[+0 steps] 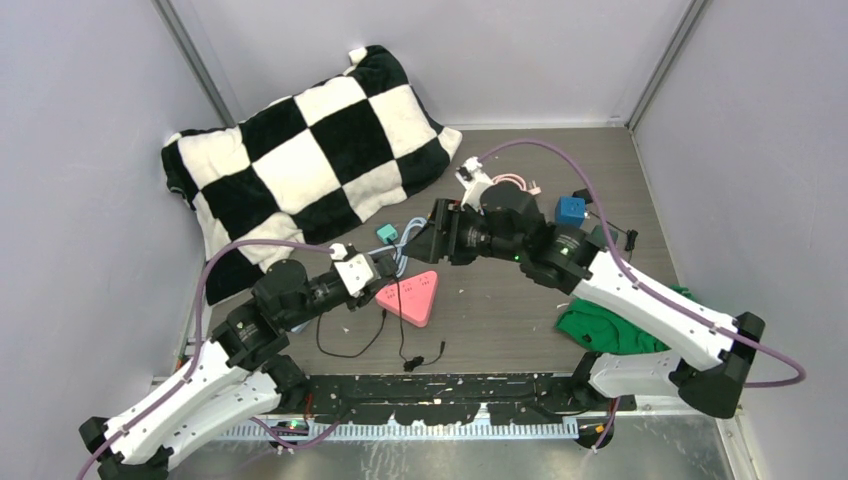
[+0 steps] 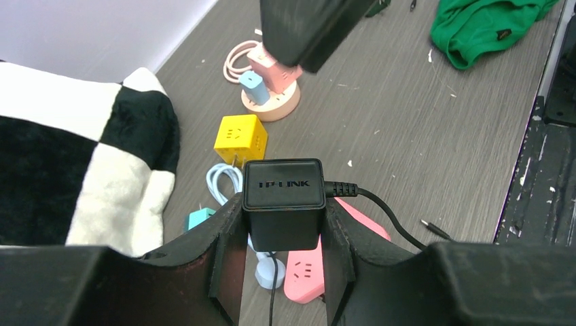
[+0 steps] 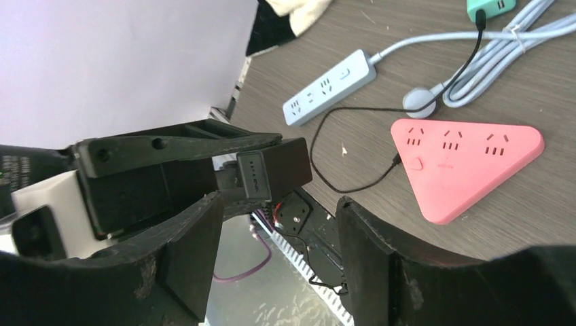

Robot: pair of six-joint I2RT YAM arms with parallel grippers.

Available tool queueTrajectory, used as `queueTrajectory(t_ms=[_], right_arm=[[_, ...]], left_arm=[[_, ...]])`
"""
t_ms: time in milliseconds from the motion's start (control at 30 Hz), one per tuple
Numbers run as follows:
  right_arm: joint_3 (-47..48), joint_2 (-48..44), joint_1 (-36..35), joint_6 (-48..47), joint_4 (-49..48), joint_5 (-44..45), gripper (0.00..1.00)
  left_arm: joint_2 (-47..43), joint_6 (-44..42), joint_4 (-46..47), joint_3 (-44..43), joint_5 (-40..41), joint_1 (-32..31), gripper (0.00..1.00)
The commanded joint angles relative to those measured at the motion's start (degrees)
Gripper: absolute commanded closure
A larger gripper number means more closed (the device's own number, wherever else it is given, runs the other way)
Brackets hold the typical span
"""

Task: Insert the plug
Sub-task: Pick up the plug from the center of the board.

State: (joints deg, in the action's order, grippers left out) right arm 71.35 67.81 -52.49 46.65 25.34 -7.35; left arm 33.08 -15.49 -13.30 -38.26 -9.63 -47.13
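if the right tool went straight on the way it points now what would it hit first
Most likely the black power adapter clamped in the left tool: it sits dead ahead, framed between the open fingers of the right tool. Depth is unclear, so the left tool's own finger might touch first.

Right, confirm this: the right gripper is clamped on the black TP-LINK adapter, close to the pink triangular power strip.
Wrong arm. The left gripper is clamped on the black TP-LINK adapter, close to the pink triangular power strip; the left wrist view shows it. The right gripper stands open and empty.
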Motion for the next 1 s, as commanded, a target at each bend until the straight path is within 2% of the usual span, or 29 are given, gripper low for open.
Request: queueTrajectory(t_ms=[0, 567, 967], right_arm=[[3.9, 3.2, -1.7, -1.2, 0.2, 2.1, 0.33], [8.1, 13.9, -4.5, -2.0, 2.3, 3.2, 0.51], [7.9, 15.8, -5.2, -2.7, 0.9, -2.5, 0.51]], left_arm=[[0.4, -0.6, 0.4, -2.4, -0.1, 0.1, 0.77], [0.8, -0.6, 0.4, -1.7, -1.0, 0.1, 0.76], [1.5, -0.8, 0.0, -1.6, -1.3, 0.1, 0.76]])
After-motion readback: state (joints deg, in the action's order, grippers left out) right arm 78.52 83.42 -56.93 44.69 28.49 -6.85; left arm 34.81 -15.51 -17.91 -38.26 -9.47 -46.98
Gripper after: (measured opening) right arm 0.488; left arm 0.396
